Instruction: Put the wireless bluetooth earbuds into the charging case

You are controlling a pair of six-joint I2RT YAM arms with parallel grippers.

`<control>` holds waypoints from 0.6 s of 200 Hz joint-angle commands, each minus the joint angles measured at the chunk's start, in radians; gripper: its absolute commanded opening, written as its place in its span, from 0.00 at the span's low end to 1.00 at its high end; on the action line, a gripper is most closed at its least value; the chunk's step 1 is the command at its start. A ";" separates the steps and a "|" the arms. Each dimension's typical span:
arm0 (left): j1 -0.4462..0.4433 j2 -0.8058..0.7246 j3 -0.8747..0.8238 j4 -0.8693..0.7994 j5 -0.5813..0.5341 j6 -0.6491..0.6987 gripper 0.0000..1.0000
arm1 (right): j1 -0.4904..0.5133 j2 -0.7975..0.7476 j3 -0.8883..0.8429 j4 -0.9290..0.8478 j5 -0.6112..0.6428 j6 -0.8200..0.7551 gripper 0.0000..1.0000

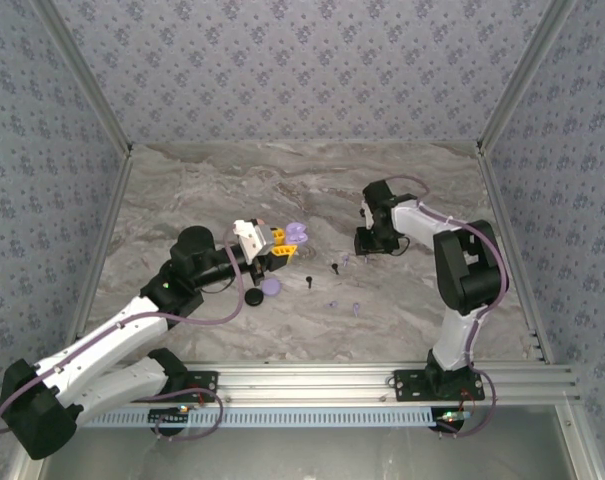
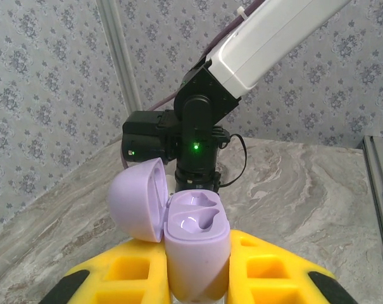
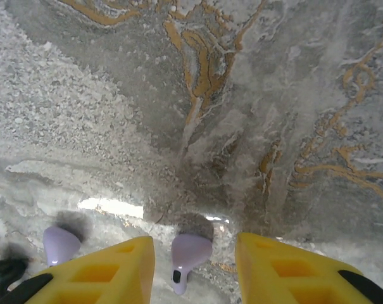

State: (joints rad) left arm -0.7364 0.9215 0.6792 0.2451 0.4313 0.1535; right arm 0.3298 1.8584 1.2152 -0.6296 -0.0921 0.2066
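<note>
Lavender bud on bench, stem toward me, between parted jaws of my right tool; left tool grips upright case.

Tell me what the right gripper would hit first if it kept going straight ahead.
Probably the lavender earbud lying between the right gripper's open fingers, then the table under it.

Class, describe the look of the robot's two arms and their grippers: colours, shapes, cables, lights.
Both the left arm and right arm have white links and black joints, each trailed by a purple cable. The fingers are yellow, wedge-shaped, with square recesses. A green light glows on the right arm.
</note>
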 commanded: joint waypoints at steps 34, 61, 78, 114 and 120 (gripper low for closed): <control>-0.007 -0.030 -0.005 -0.004 -0.020 0.008 0.00 | 0.016 0.046 0.033 -0.033 0.025 0.024 0.36; -0.007 -0.031 -0.006 -0.005 -0.024 0.009 0.00 | 0.021 0.054 0.031 -0.042 0.028 0.023 0.34; -0.008 -0.033 -0.007 -0.007 -0.027 0.008 0.00 | 0.025 0.056 0.031 -0.051 0.031 0.022 0.32; -0.007 -0.042 -0.012 -0.012 -0.033 0.009 0.00 | 0.035 0.058 0.030 -0.073 0.065 0.019 0.29; -0.007 -0.044 -0.013 -0.012 -0.035 0.008 0.00 | 0.038 0.059 0.030 -0.076 0.070 0.020 0.29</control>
State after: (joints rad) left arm -0.7364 0.9081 0.6643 0.2314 0.4034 0.1535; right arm 0.3542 1.8885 1.2289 -0.6453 -0.0547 0.2146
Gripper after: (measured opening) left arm 0.206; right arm 0.296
